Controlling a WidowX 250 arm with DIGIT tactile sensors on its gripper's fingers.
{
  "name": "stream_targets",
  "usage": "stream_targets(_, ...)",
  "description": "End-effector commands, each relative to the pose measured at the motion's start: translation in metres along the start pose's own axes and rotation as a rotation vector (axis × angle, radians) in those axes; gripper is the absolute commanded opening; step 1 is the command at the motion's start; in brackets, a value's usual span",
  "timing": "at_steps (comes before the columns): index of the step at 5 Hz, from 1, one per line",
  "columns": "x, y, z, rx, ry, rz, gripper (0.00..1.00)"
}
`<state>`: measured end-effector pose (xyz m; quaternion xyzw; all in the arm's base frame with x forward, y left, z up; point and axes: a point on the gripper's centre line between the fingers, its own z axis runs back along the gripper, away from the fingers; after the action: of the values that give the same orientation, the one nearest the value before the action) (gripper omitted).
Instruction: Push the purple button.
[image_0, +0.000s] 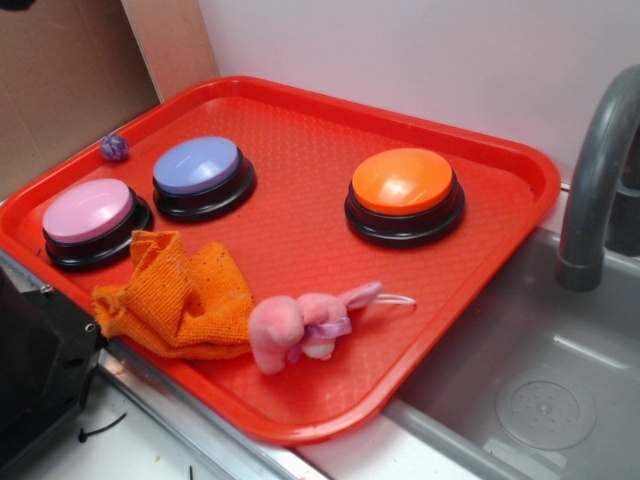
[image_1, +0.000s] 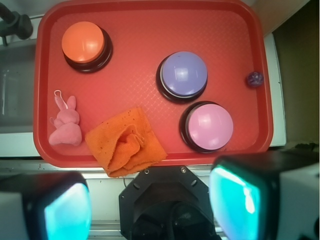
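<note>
The purple button (image_0: 197, 165) has a periwinkle domed top on a black base. It sits on the red tray (image_0: 300, 120) at the back left. In the wrist view the purple button (image_1: 184, 74) is right of the middle of the tray (image_1: 145, 30). My gripper (image_1: 150, 207) is open and empty, its two teal-padded fingers (image_1: 67, 215) wide apart. It hangs high above the tray's near edge, well short of the button. The gripper does not show in the exterior view.
A pink-lilac button (image_0: 88, 210) (image_1: 210, 125) sits beside the purple one, and an orange button (image_0: 403, 180) (image_1: 83, 42) stands apart. A small purple ball (image_0: 114, 148), an orange cloth (image_0: 175, 295) and a pink toy bunny (image_0: 300, 325) lie on the tray. A sink (image_0: 520, 350) with a faucet (image_0: 595, 180) is at the right.
</note>
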<state>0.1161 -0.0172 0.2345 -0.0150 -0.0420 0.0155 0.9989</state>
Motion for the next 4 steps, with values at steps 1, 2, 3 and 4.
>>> stream_targets(1,0.0,0.0,0.0,0.0,0.0,0.0,1.0)
stream_targets(2,0.047,0.036,-0.048,0.071,0.0,0.082,1.0)
stream_targets(3,0.094,0.049,-0.097,0.127,0.012,0.056,1.0)
stream_targets(4,0.111,0.069,-0.148,0.154,0.084,0.011,1.0)
